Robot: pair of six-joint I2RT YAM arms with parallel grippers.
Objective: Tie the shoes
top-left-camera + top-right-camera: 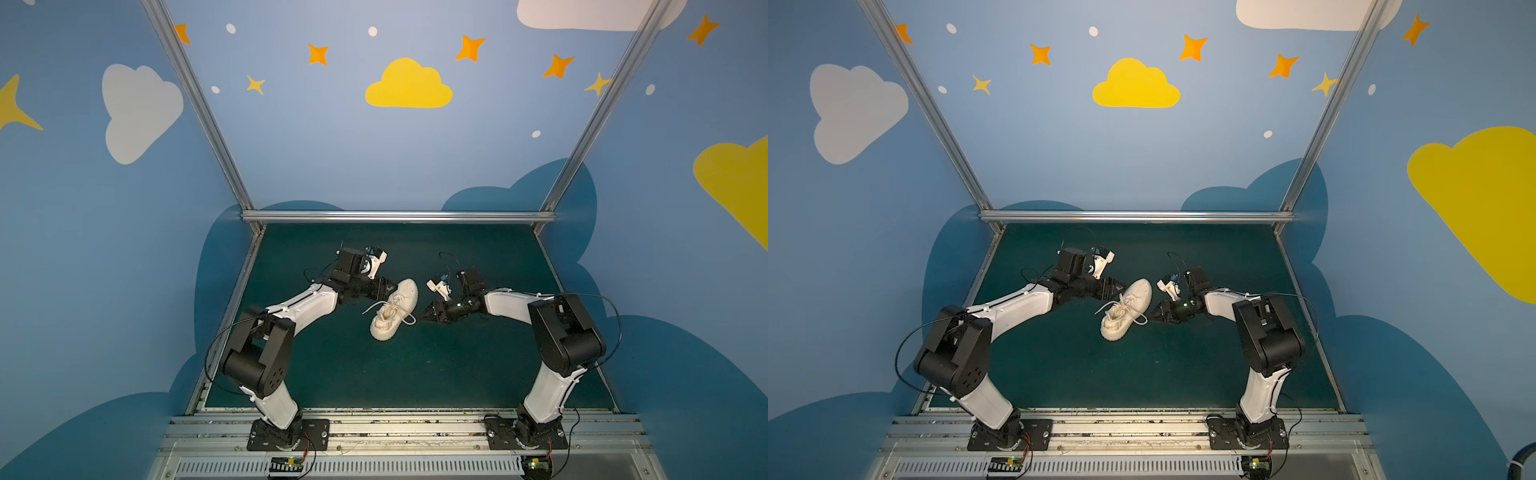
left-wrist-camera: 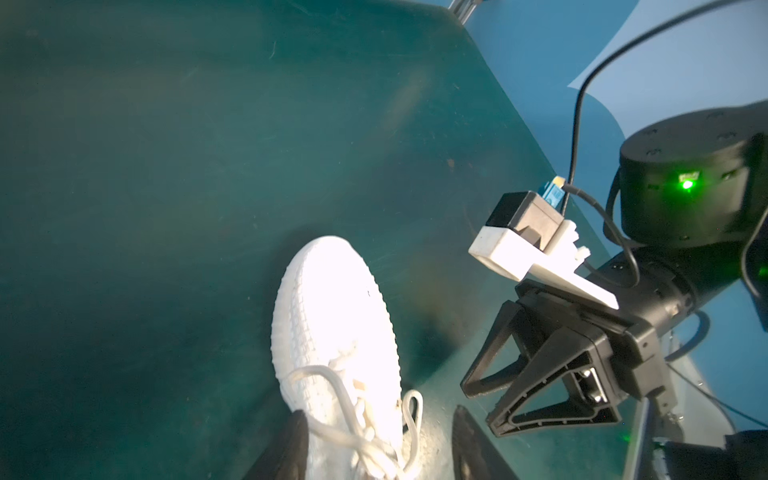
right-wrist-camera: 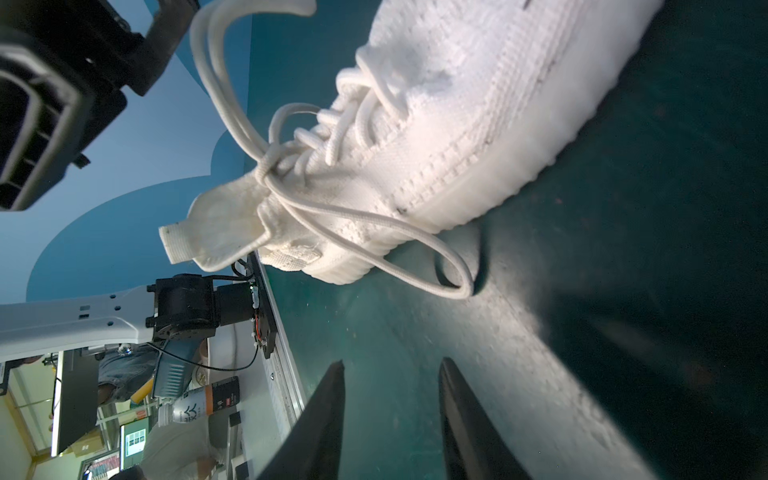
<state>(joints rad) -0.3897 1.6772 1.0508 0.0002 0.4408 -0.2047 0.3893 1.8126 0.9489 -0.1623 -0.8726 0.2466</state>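
The shoe (image 1: 395, 309) (image 1: 1127, 309) is a cream-white knit sneaker that lies slanted on the green mat, toe toward the back. Its laces (image 3: 266, 166) meet in a knot above the tongue. One loop (image 3: 449, 270) droops onto the mat and another (image 3: 216, 62) runs off the far side. My left gripper (image 1: 392, 286) (image 2: 378, 419) is open, with its fingers on either side of the shoe's laced middle. My right gripper (image 1: 422, 316) (image 3: 392, 365) is open and empty, low over the mat beside the shoe's heel end; it also shows in the left wrist view (image 2: 482, 405).
The green mat (image 1: 457, 374) is bounded by an aluminium rail (image 1: 399, 216) at the back, slanted frame posts at both sides and a slotted rail at the front, where both arm bases are bolted. Blue painted walls close the cell.
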